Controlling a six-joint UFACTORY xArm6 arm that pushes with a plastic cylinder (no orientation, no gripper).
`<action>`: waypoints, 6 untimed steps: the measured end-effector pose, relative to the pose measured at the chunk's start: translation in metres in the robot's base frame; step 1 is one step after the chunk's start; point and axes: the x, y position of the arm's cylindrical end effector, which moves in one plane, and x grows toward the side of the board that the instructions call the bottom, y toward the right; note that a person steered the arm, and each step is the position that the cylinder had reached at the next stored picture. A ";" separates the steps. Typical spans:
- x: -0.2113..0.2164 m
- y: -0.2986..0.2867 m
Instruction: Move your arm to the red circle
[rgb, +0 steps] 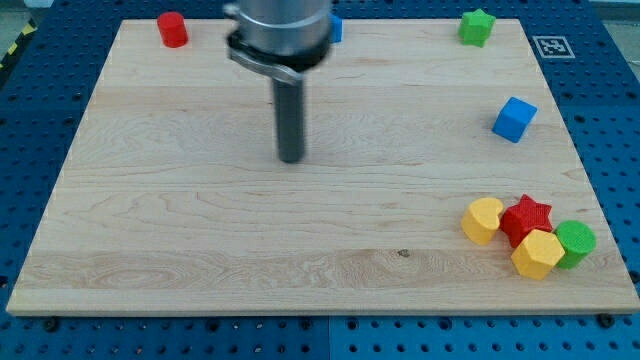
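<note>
The red circle block stands near the top left corner of the wooden board. My tip rests on the board left of centre, well to the right of and below the red circle, touching no block. The rod rises from it to the arm's grey body at the view's top.
A blue block peeks out behind the arm at the top. A green star is at the top right, a blue cube at the right. A yellow block, red star, yellow hexagon and green circle cluster at the bottom right.
</note>
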 end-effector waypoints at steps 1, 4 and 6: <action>-0.039 -0.069; -0.163 -0.195; -0.232 -0.196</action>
